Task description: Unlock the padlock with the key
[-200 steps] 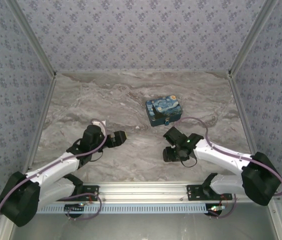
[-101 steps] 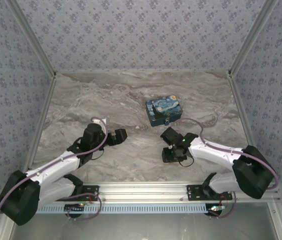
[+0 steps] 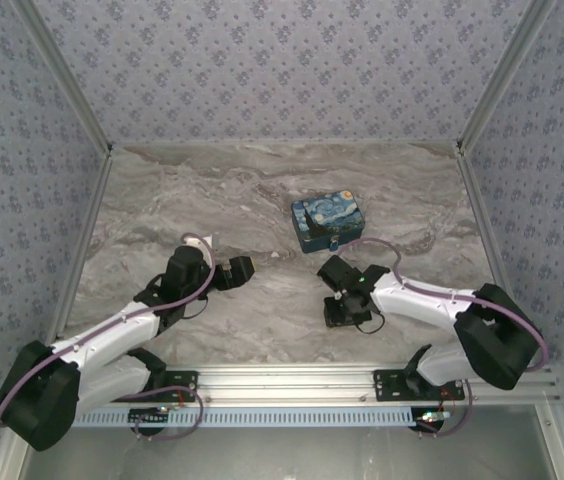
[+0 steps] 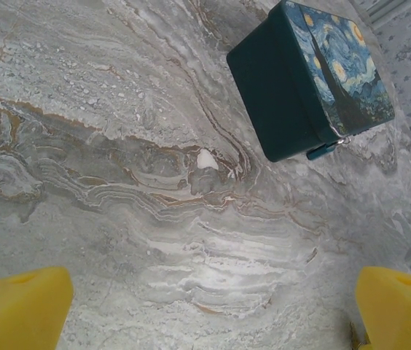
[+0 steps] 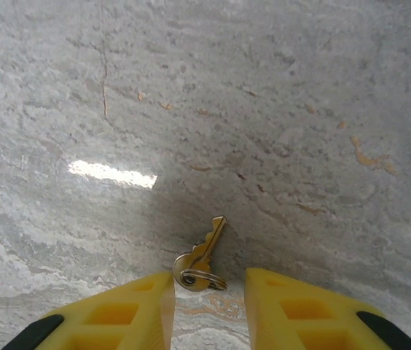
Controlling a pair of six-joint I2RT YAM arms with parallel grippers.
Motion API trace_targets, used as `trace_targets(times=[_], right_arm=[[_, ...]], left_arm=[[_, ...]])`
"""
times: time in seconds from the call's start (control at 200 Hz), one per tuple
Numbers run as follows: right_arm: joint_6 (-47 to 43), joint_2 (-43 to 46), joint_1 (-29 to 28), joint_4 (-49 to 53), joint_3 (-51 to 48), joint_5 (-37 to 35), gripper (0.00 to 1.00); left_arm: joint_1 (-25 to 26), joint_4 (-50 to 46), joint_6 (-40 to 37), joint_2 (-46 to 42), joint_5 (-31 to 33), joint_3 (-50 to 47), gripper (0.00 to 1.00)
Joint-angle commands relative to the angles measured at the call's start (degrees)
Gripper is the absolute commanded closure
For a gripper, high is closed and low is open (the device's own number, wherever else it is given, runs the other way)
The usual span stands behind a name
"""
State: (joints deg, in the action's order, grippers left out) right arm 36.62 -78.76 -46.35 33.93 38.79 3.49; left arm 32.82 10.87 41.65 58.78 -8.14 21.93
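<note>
A small brass key [image 5: 204, 257] on a thin split ring lies flat on the marble, blade pointing away. My right gripper [image 5: 209, 283] is partly open and closing, its yellow fingers [image 5: 125, 310] on either side of the key's ring end, not touching it. From above, that right gripper [image 3: 343, 312] points down at the table in front of the painted box. The teal padlock [image 4: 323, 151] hangs at the front edge of the Starry-Night box [image 4: 315, 73], and from above the padlock [image 3: 334, 243] is a small speck. My left gripper [image 4: 213, 310] is wide open over bare marble, away from the box.
The Starry-Night box [image 3: 329, 222] sits right of centre on the marble table [image 3: 212, 190]. Patterned walls close in the back and both sides. A metal rail [image 3: 292, 378] runs along the near edge. Open marble lies between the two arms.
The right arm has drawn in and tipped down, its gripper shifting slightly left and nearer over the key. The left arm has barely moved.
</note>
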Motion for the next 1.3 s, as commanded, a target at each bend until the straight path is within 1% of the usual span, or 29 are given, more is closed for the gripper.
trace_targets(times=[0.0,0.135,0.245,0.52,0.61,0.685,0.854,0.929,1.059,1.294], right_arm=[[-0.1,-1.1,-0.6,-0.9,1.5,0.3,0.68],[-0.1,-2.2,-0.7,-1.2,1.7,0.4,0.69],[0.0,-3.0,-0.8,-1.2,1.9,0.8,0.73],[0.0,-3.0,-1.4,0.2,1.0,0.5,0.76],[0.4,-2.8,-1.5,0.3,0.7,0.2,0.80],[0.5,-2.5,-1.5,0.3,0.6,0.0,0.86],[0.9,-1.4,-1.6,0.3,0.3,-0.8,0.96],[1.2,-0.6,-1.6,0.2,0.0,-1.1,0.98],[1.9,1.4,-1.3,-0.4,-1.1,-1.6,1.00],[2.4,4.1,-0.2,-1.1,-2.3,-2.6,1.00]], left_arm=[[0.5,0.0,-0.2,0.3,0.6,2.1,0.01],[0.4,-0.2,-0.3,0.1,0.6,2.1,0.01],[0.5,-0.4,-0.3,-0.1,0.6,2.1,0.00],[0.4,-1.2,-0.6,-0.7,1.0,2.1,0.00],[0.5,-1.4,-0.6,-0.9,1.1,2.1,0.01],[0.4,-1.6,-0.7,-1.0,1.2,2.1,0.00],[0.4,-2.2,-0.8,-1.7,1.6,2.0,0.01],[0.5,-2.3,-0.9,-2.1,1.9,2.1,0.00],[0.4,-2.7,-1.0,-2.6,2.2,2.4,0.01],[0.5,-3.3,-0.6,-3.2,2.0,3.5,0.01]])
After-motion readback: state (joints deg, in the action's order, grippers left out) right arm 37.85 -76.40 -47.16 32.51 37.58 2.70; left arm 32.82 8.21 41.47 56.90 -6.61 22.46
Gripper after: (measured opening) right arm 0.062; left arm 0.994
